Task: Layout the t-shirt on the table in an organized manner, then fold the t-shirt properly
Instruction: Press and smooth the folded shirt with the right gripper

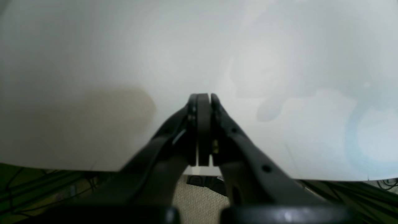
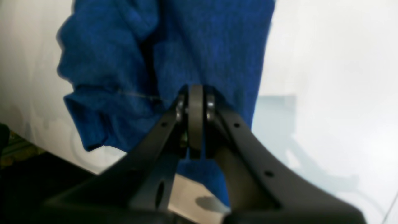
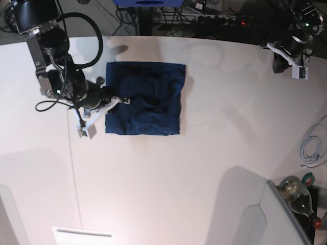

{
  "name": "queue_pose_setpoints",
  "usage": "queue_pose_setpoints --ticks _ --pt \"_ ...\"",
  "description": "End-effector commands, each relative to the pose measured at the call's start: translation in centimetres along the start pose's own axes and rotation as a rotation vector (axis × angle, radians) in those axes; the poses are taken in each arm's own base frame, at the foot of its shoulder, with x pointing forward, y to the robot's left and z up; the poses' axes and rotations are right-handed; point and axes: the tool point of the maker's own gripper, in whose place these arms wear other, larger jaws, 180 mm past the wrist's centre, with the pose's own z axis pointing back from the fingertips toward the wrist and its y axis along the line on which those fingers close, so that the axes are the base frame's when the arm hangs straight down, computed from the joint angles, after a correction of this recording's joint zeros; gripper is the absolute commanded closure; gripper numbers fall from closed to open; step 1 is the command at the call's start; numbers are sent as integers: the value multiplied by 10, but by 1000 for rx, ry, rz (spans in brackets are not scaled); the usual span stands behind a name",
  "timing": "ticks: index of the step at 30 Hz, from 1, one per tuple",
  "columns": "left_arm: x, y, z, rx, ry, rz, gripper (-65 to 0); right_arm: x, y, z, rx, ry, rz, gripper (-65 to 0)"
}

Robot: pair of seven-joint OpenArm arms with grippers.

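Note:
The t-shirt (image 3: 148, 97) lies as a dark blue rectangle on the white table (image 3: 204, 168), toward its far side. My right gripper (image 3: 124, 100) reaches in from the left, its tips over the cloth just inside the shirt's left edge. In the right wrist view the right gripper (image 2: 196, 88) is shut, with the t-shirt (image 2: 202, 46) lying below its tips. My left gripper (image 1: 203, 96) is shut and empty above bare table (image 1: 93, 46), close to the edge. The left arm (image 3: 294, 41) sits at the far right corner, well away from the shirt.
A thin dark seam (image 3: 74, 168) runs down the table's left part. A white plate (image 3: 84, 236) lies at the near edge. Off the table at the right are a coiled cable (image 3: 311, 145) and a bottle (image 3: 299, 194). Cables and a power strip (image 3: 219, 20) line the far side.

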Motion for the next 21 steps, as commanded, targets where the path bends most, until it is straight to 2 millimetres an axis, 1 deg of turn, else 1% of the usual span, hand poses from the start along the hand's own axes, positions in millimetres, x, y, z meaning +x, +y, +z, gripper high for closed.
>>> queue_pose_setpoints --ticks 1,2,4,6,10,11,13,15,19,21 --pt "10 6 4 9 -35 -9 0 17 14 0 46 -41 25 -9" --pt "10 6 3 7 -34 -10 0 13 23 -4 69 -27 42 -9" --pt "10 5 3 6 -34 -10 0 14 31 -9 85 -18 65 -9" --pt "10 5 3 6 -34 -10 0 14 46 -13 110 -10 84 -9" --pt "10 5 3 6 -34 -10 0 23 82 -18 174 -25 101 -9" --pt "10 5 3 6 -34 -10 0 26 94 -19 197 -31 108 -9" --pt "10 6 3 7 -34 -10 0 32 109 -21 221 -39 117 -9" --pt "10 6 4 9 -35 -9 0 36 121 -28 234 -29 124 -9" --pt "10 7 4 11 -34 -7 0 39 135 -46 242 4 114 -11" --pt "10 8 4 13 -34 -7 0 40 144 -47 257 -19 144 -9"
